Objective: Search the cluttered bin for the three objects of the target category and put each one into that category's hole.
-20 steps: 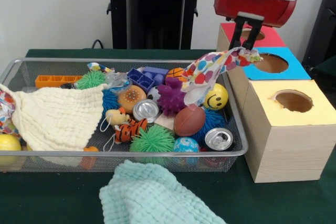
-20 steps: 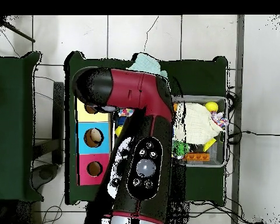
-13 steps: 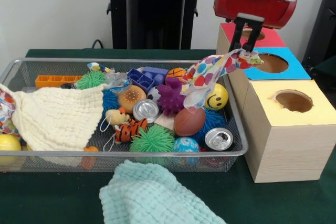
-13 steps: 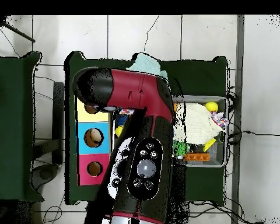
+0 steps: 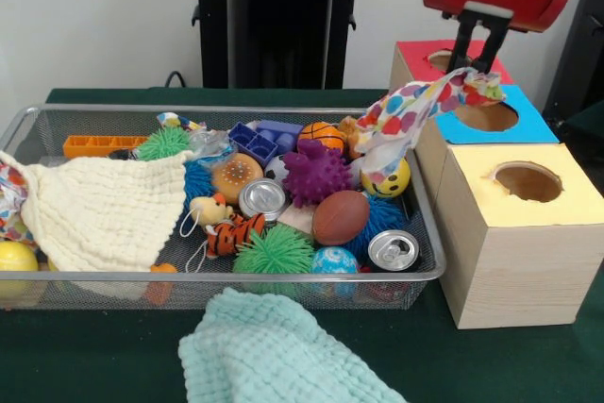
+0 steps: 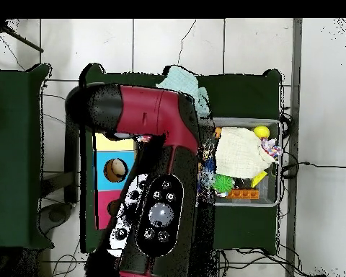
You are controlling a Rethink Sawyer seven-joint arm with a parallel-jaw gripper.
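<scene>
My gripper (image 5: 478, 70) hangs over the blue-topped box (image 5: 524, 125), shut on one end of a polka-dot cloth (image 5: 415, 112). The cloth trails down and left from the fingers, across the box's edge to the right end of the wire bin (image 5: 236, 276), where it partly drapes the yellow smiley ball (image 5: 394, 181). A cream cloth (image 5: 104, 209) lies in the bin's left half. A mint cloth (image 5: 274, 351) lies on the table in front of the bin. In the overhead view the red arm (image 6: 161, 144) hides the gripper and the polka-dot cloth.
Three boxes stand in a row right of the bin: red-topped (image 5: 415, 52), blue-topped, and yellow-topped (image 5: 557, 200), each with a round hole. The bin holds several toys: purple spiky ball (image 5: 316, 175), brown football (image 5: 340, 217), two cans (image 5: 394, 249), green spiky balls, blue tray, orange block.
The gripper has moved slightly right with the polka-dot cloth. The cloth's tail has slid off the purple spiky ball.
</scene>
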